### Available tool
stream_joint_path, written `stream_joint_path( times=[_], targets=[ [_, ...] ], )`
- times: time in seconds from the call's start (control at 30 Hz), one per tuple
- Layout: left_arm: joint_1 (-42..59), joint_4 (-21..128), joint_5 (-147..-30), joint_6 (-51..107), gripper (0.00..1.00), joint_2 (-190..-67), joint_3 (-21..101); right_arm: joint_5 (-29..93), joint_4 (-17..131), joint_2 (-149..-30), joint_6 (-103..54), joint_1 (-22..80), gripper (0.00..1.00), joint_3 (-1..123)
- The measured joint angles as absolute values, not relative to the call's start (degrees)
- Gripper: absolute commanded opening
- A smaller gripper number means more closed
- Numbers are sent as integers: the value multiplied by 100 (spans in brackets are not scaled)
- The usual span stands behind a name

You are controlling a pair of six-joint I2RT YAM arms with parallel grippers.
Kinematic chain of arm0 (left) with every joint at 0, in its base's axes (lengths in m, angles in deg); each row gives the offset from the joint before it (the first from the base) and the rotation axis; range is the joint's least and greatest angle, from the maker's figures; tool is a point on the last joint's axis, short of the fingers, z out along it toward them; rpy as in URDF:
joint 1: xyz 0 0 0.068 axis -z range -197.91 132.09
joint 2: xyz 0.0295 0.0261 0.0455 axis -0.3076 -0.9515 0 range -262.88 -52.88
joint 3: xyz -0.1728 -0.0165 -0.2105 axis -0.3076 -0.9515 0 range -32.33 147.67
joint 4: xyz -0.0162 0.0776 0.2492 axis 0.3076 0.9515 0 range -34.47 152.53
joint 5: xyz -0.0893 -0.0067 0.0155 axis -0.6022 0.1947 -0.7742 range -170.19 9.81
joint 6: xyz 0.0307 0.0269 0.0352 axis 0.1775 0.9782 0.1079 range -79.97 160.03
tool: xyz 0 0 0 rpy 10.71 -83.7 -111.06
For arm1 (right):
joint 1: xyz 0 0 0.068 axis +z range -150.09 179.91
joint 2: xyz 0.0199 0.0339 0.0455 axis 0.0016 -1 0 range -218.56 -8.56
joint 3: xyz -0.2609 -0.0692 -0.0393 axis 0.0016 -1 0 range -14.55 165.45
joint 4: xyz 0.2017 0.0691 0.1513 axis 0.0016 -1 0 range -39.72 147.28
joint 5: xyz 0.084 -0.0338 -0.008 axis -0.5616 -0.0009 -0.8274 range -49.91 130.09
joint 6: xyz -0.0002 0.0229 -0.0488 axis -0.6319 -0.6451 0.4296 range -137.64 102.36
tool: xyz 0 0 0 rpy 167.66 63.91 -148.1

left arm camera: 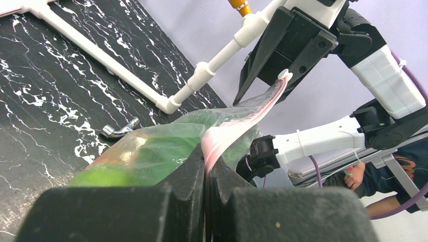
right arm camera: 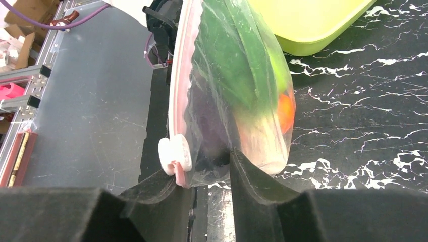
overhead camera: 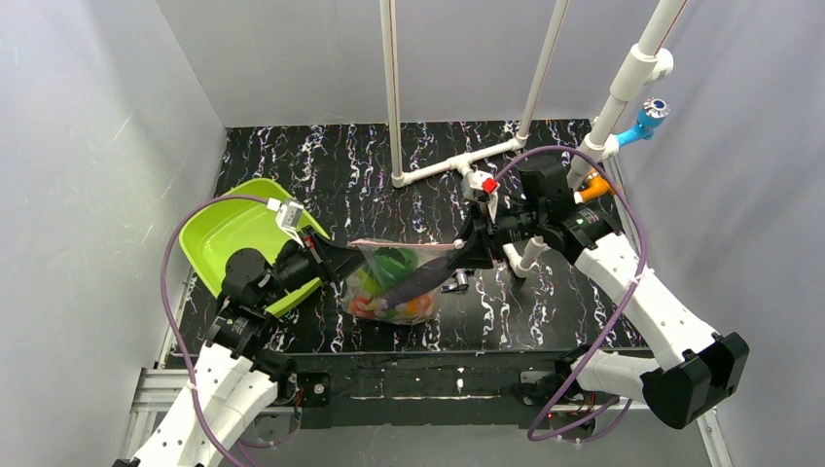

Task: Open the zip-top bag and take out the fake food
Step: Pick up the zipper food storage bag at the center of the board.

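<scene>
Jaws of left gripper (left arm camera: 206, 160) tight on one zip-top bag (overhead camera: 392, 280), right gripper's still closing on it

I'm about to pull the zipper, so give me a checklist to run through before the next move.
1. Left jaws shut on the zip strip: ok.
2. Right jaws holding the zip-top bag by the slider: not ok, still closing.
3. Mouth open: not ok, looks sealed.
4. Fake food inside the bag: ok.
5. Green tray beside the bag: ok.
</scene>
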State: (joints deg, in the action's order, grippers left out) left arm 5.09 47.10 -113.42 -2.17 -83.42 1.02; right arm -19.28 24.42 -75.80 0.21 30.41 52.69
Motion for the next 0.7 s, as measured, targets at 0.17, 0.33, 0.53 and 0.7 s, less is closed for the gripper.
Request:
stream_joint_path(
  times=[0.17, 0.33, 0.53, 0.7],
  targets=[
    [509, 4571, -11329, -376, 0, -8292, -62, -2072, 2494, -7580, -126, 3041, 1, 5239],
    [509, 4592, -11257, -381, 3, -8250, -100, -2182, 2487, -7580, -150, 3039, 1, 5241],
    [511, 5156, -11117, 30, 57, -8067, -71, -2059, 2376, -7525, -145, 2927, 1, 5241],
    [509, 6173, -11152, 712, 98, -8034, 434, -1978, 2186, -7366, -91, 2879, 1, 5245]
  ],
)
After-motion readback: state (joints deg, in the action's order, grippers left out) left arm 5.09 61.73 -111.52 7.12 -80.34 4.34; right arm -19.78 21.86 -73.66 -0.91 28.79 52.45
